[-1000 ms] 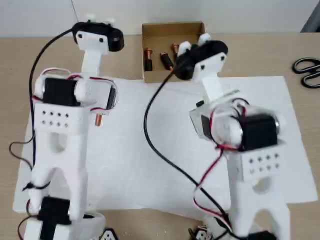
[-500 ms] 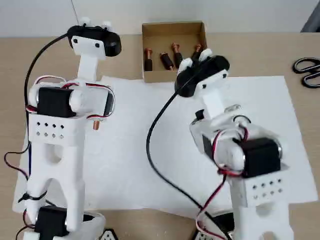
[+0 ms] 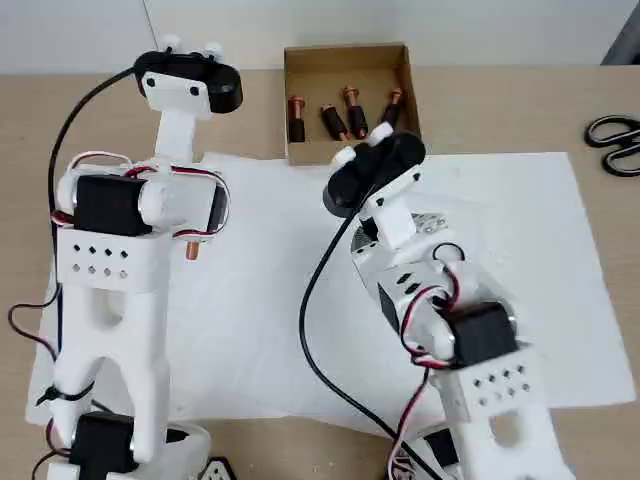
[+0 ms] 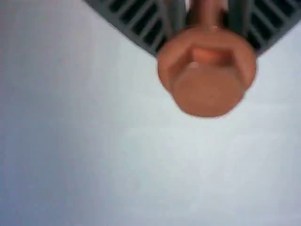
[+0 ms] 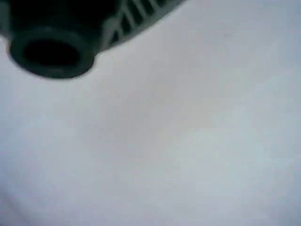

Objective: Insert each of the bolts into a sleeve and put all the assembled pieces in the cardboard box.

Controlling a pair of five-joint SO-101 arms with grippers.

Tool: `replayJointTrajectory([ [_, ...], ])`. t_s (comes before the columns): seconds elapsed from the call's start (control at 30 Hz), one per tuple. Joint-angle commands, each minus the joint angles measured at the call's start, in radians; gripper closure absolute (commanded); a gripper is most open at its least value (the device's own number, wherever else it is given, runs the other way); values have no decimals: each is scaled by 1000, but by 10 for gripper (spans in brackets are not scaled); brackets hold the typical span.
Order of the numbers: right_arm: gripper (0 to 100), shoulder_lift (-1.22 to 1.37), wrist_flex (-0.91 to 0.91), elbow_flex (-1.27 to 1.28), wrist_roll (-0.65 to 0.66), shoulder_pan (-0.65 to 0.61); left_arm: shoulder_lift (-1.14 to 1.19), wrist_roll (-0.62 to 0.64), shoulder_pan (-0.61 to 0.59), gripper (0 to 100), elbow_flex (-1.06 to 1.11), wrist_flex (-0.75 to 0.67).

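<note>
Left wrist view, bolt (image 4: 207,80): copper-coloured. Its six-sided head faces the camera and its shank goes up between two ribbed grey pads. White paper (image 3: 260,330) is under it.
Left jaws: the left gripper (image 4: 207,14) is closed narrow on the shank of the bolt.
Sleeve (image 5: 49,52): black and round, seen in the right wrist view with its open end toward the camera. It is above the same white paper.
Right jaws: the right gripper (image 5: 61,19) holds the sleeve, and one ribbed pad shows beside it.
Left arm (image 3: 140,215): in the high view it stands at the left side of the counter (image 3: 500,110). Its wrist is bent downward, and the bolt hangs over the left part of the paper.
Right arm (image 3: 440,310): it leans forward and toward the middle. Its black wrist part is near the front wall of the box, and the arm covers its jaws from above.
Bolt and sleeve: they are apart and do not touch.
Cardboard box (image 3: 345,50): open on top, at the far side of the counter, just beyond the edge of the paper.
Inside the box: four assembled pieces (image 3: 334,122), each a copper bolt in a black sleeve, lying side by side on the bottom.
Scissors (image 3: 615,140): black handles, on the counter near the far right corner of the paper.
</note>
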Motion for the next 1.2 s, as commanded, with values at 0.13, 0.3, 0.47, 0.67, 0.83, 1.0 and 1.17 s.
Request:
replayJointTrajectory([
  [0.13,981,-27,-206,129,-130,7,-158,5,-3,994,-12,-11],
  [0.3,981,-27,-278,163,-152,-1,-315,5,-3,994,-5,-104],
  [0.47,981,-27,-476,287,-152,-4,-356,5,-2,994,5,-115],
  [0.67,995,-61,-792,511,-155,-96,-362,72,63,994,97,-147],
  [0.83,995,-243,-943,663,-153,-162,-354,115,124,994,127,-232],
  [1.0,995,-429,-998,816,-155,-168,-356,117,129,994,280,-345],
  [1.17,995,-575,-992,937,-155,-168,-359,120,164,994,417,-531],
])
